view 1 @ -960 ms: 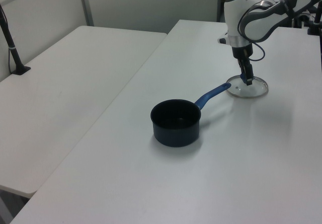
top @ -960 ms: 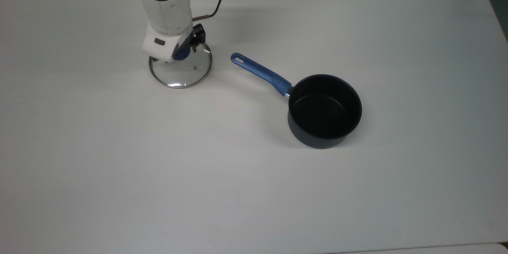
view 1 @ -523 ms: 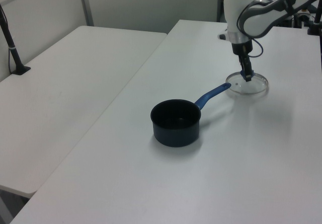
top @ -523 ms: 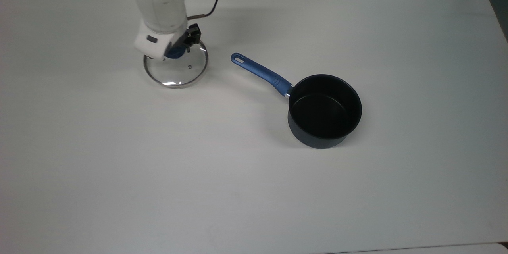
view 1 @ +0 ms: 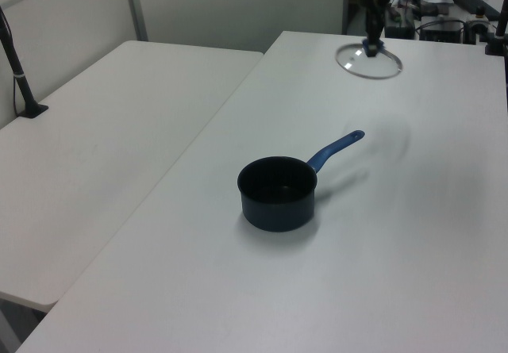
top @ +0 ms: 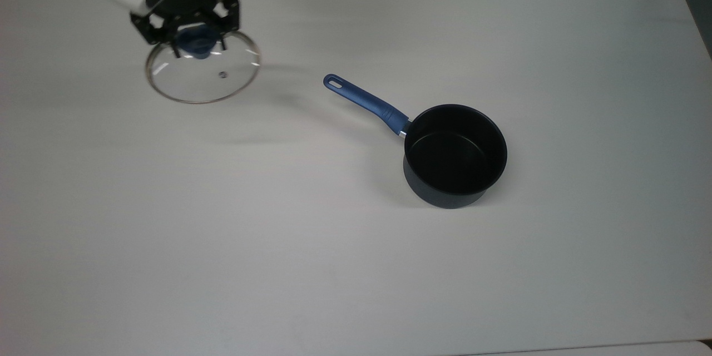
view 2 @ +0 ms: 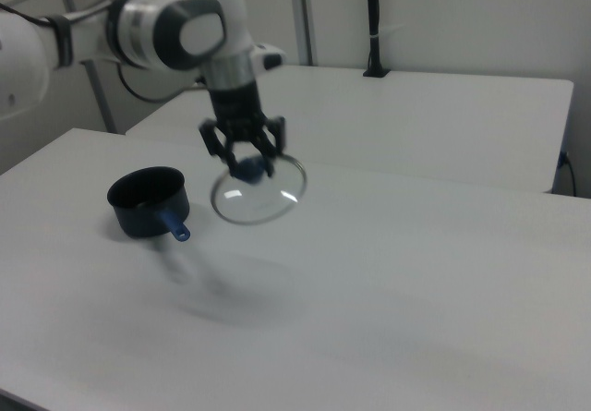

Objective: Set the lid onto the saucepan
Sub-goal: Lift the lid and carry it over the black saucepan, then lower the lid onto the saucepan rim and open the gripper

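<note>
white tables (view 1: 119, 115), pale walls (view 1: 238, 4)

Bright, even light; soft shadows

White arm (view 2: 199, 5) with grey joint rings, black cables along it, and a black end effector (view 2: 244, 148) with two fingers.

Gripper (top: 196, 39) at the top view's upper left, clamped on the blue knob (top: 194, 43) of the lid (top: 203, 72); lid tilted (steam vent visible); saucepan (top: 455, 154) sits well apart toward the top view's right on the white table (top: 334, 267), its handle (top: 364, 102) pointing up-left toward the lid, inside black.
</note>
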